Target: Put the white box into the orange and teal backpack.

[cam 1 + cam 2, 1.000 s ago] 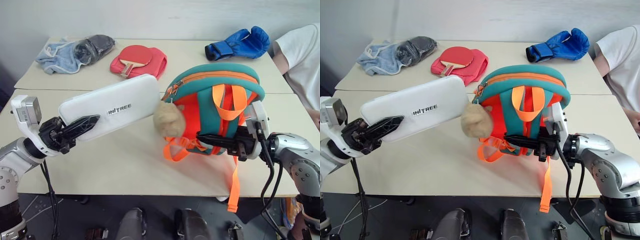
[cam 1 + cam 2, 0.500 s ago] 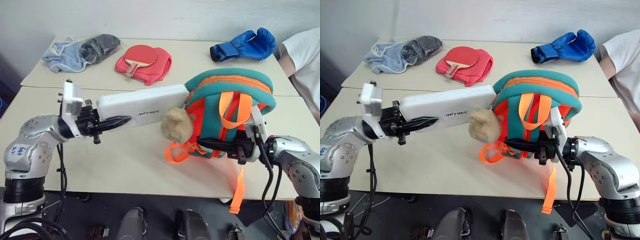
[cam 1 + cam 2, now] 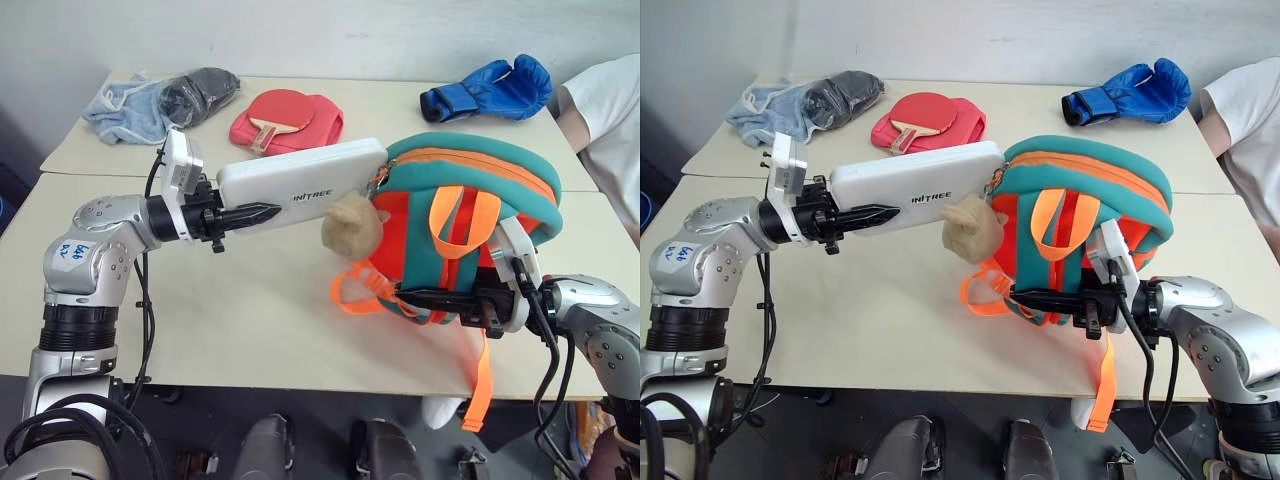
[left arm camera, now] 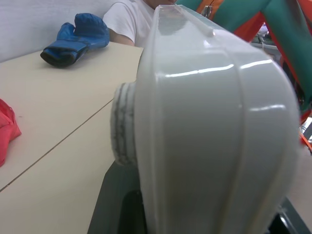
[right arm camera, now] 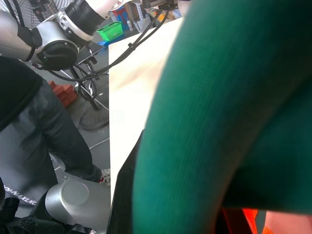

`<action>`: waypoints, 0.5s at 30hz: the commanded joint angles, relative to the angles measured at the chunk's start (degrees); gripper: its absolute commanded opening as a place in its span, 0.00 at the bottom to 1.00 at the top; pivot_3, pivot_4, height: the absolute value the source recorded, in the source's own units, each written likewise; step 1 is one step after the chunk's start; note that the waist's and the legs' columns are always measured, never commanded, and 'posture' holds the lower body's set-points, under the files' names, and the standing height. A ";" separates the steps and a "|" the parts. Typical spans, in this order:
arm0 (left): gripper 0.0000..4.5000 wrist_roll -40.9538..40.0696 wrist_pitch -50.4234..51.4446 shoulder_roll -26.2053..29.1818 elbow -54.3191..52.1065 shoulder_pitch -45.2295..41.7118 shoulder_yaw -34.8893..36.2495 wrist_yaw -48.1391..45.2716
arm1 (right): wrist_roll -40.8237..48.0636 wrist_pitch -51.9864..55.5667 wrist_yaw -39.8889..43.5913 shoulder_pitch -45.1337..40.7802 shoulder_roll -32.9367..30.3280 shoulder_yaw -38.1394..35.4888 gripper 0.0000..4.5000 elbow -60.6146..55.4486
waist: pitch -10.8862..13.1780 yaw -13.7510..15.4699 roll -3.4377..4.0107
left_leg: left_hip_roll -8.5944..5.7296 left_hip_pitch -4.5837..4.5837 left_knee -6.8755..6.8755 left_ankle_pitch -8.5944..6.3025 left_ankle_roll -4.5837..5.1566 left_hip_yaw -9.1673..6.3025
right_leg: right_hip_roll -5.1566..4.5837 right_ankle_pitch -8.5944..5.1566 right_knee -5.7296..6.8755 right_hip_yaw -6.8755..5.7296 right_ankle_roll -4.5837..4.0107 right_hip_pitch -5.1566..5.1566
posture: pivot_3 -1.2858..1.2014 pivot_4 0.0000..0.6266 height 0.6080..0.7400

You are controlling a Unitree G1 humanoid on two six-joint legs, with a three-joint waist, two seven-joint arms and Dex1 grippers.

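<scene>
left eye view: glossy rounded white box (image 3: 300, 185) clamped in left hand (image 3: 262, 212), right hand (image 3: 425, 297) clenched on soft backpack (image 3: 470, 215)

The white box (image 3: 300, 184) looks like smooth hard plastic with a soft gloss that catches streaks of light. The backpack (image 3: 470, 210) is matt woven cloth with ribbed webbing straps (image 3: 478, 370), and a fuzzy plush charm (image 3: 350, 227) hangs from it. The counter (image 3: 250, 330) has a flat, matt, pale laminate look. The boxing glove (image 3: 485, 88) shines like leather or vinyl. The towel (image 3: 115, 105) is soft cloth.
</scene>
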 commanded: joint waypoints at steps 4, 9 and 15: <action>0.28 8.89 -13.04 3.35 2.51 -0.69 -4.20 -8.03 | 5.17 4.16 0.12 -0.93 -1.02 -1.85 0.00 -1.72 | 0.00 0.07 0.00 | -0.01 0.01 0.00 0.00 0.00 0.00 | -0.02 0.00 -0.03 0.00 0.00 -0.01 | 0.52 0.24 1.00; 0.28 9.68 -19.04 0.30 3.07 -2.95 -6.50 -12.76 | 14.94 12.31 -2.38 -4.66 -1.94 -4.19 0.00 -0.99 | 0.00 0.35 0.00 | -0.01 0.00 0.02 0.01 0.03 -0.01 | -0.09 0.00 -0.02 0.00 0.00 0.00 | 0.52 0.24 1.00; 0.28 13.00 -22.10 -5.55 9.25 -10.60 -8.99 -12.52 | 16.74 16.09 -1.43 -6.05 -4.30 -3.42 0.00 -0.48 | 0.00 0.39 -0.01 | -0.10 -0.12 0.06 0.00 0.13 -0.11 | -0.08 0.01 -0.06 -0.08 0.02 0.03 | 0.52 0.24 1.00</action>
